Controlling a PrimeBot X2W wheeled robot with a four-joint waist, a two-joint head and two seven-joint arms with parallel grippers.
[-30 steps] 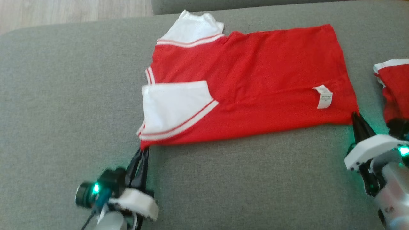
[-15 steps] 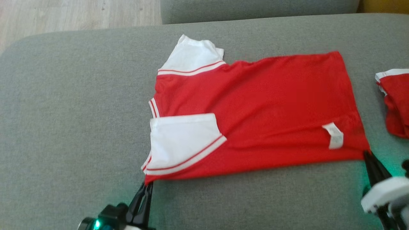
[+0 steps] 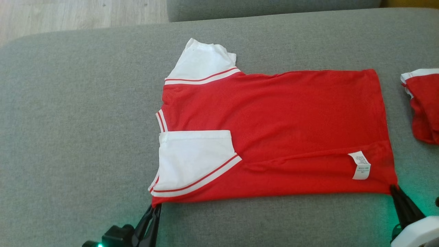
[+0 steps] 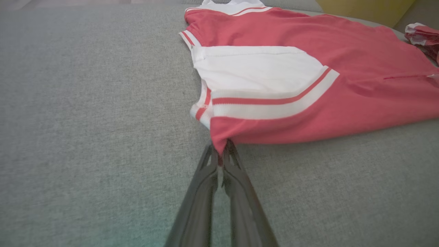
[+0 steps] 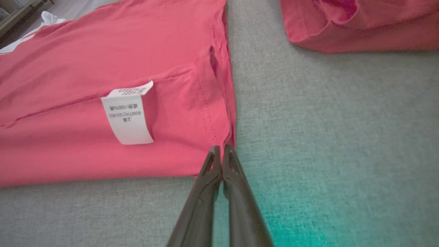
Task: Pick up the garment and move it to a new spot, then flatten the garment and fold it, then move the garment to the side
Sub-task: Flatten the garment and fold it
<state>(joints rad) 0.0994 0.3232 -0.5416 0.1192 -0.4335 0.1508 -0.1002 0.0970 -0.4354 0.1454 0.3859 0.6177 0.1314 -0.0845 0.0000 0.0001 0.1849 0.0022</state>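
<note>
Lying nearly flat, the red shirt (image 3: 291,127) covers the middle of the grey cushion (image 3: 68,137). One white sleeve is tucked over its body at 8 o'clock and the other sticks out at 11. The left gripper (image 3: 155,207) pinches the shirt's corner at 7 o'clock. The right gripper (image 3: 394,188), fingers together, pinches the hem corner at 5. A second garment (image 3: 425,109) sits apart at 3 o'clock. Flattening looks nearly done. Letting go seems next, and would call for opening both grippers, shirt left flat.
</note>
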